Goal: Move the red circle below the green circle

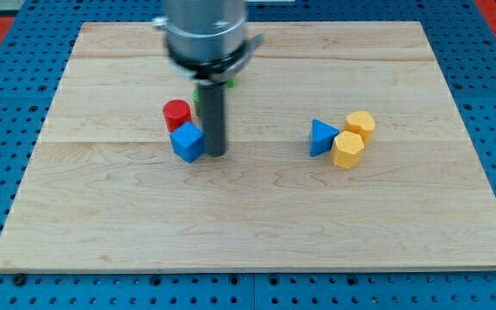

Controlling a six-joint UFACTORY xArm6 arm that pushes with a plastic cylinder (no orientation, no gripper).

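The red circle [176,113] stands on the wooden board [257,215] left of centre. A blue cube [188,141] touches it at its lower right. The green circle [198,93] is mostly hidden behind my rod; only green slivers show beside the rod, up and to the right of the red circle. My tip [216,152] rests on the board just right of the blue cube, below and right of the red circle.
A blue triangle [321,137] and two yellow blocks [360,124] [347,149] sit clustered at the view's right. The arm's grey body [205,30] hangs over the board's top centre. Blue pegboard surrounds the board.
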